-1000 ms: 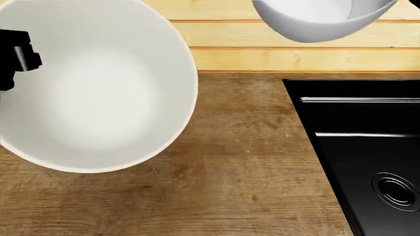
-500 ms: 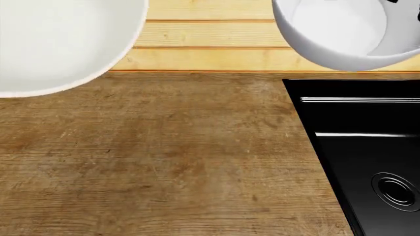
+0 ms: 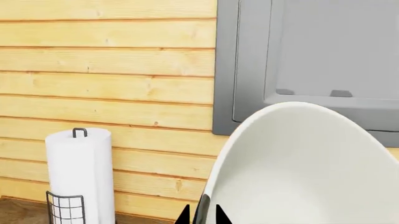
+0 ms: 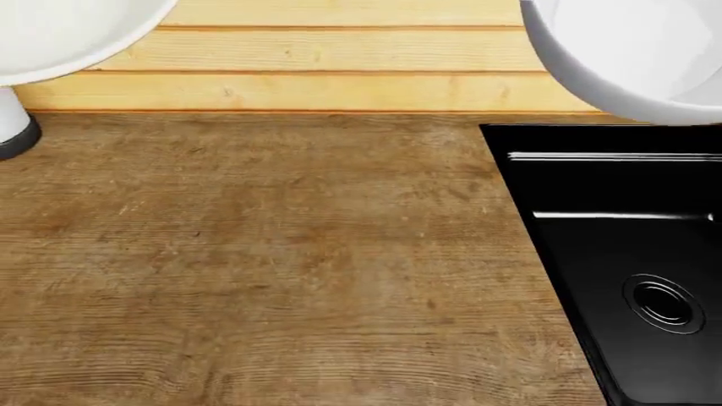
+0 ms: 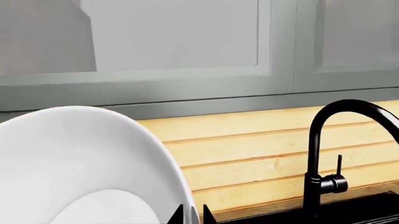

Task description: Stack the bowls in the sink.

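Cream bowl hangs high at the far left above the wooden tabletop, its rim pinched by the left hand. Further right, the whiter bowl hovers near the back edge of the black sink, apparently clamped at the rim by the right hand, though only the fingertips show. Set one bowl level in the basin first, then centre the other over it before letting go.
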Tool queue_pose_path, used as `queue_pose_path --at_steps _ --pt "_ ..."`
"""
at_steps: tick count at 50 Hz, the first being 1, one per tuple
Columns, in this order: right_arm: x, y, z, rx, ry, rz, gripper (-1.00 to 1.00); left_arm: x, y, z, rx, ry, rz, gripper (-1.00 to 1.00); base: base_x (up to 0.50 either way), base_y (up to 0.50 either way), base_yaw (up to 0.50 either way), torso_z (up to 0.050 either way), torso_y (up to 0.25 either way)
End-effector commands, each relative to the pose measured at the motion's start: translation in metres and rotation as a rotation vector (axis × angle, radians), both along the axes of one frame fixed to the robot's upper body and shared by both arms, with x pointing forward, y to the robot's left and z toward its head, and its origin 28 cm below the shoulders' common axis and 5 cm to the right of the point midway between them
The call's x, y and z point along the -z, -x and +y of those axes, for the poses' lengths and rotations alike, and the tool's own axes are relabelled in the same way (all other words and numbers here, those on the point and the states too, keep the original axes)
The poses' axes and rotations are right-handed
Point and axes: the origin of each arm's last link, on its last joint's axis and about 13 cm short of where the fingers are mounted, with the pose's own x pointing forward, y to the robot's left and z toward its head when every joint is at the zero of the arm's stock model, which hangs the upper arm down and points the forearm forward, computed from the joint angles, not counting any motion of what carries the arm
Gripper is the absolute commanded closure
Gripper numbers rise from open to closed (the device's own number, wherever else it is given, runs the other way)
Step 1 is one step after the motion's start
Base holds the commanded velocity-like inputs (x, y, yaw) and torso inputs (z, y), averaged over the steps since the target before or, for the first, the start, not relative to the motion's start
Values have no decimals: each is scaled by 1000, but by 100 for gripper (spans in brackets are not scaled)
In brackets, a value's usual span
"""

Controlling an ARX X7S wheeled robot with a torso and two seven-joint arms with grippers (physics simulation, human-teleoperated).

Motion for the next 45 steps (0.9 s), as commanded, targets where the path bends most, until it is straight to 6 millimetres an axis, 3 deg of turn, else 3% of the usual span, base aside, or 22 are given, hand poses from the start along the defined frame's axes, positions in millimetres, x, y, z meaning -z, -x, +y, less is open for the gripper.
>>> queue_pose_path --at_steps 1,15,36,45 --pt "-1 6 -5 15 -11 -34 100 -4 3 0 -5 4 -23 100 -311 -256 0 0 0" --pt "1 5 -4 13 -8 -42 100 -3 3 0 -2 -4 -23 100 -52 -137 0 0 0" --pt "4 6 -5 2 -2 -35 100 -4 3 -1 5 -12 -27 100 -93 -495 0 0 0" --pt "5 5 1 -41 20 -25 100 -5 4 1 -2 -9 -32 100 -2 0 0 0 0"
